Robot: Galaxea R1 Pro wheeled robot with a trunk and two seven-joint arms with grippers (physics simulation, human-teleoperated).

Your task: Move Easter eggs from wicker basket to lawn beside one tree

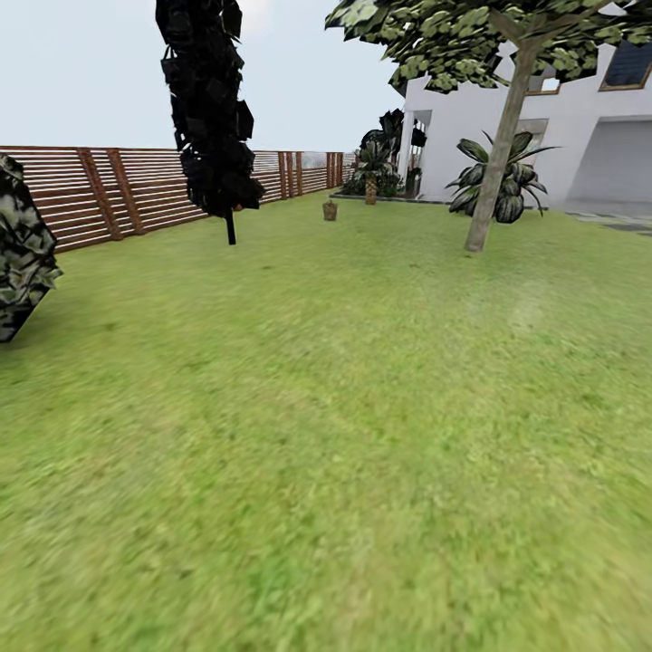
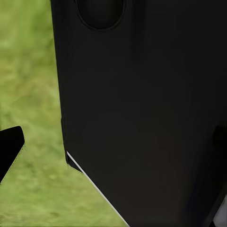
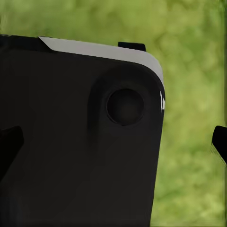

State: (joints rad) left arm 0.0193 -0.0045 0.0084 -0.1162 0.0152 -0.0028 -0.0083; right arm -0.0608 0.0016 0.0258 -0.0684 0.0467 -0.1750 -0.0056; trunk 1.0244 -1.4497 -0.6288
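Note:
Far across the lawn [image 1: 344, 435] stands a small brown bucket-shaped thing, the wicker basket [image 1: 330, 210], near the back of the garden. The Easter eggs are hidden at this distance. A tree [image 1: 493, 177] with a pale, straight, slightly leaning trunk rises to the right of the basket, closer to me. In the left wrist view my left gripper [image 2: 113, 146] is open, its dark fingertips [image 2: 9, 149] spread wide over grass, with a black robot body panel [image 2: 142, 109] in front. My right gripper [image 3: 113, 144] is open too, facing a black panel [image 3: 75, 142] above grass.
A brown slatted fence [image 1: 109, 195] runs along the left. A thin-trunked dark-leaved tree [image 1: 213, 109] stands at left centre and a dark bush [image 1: 23, 249] at the left edge. A white house [image 1: 543, 136] with palms [image 1: 371, 167] and grey paving [image 1: 620, 220] lies at the back right.

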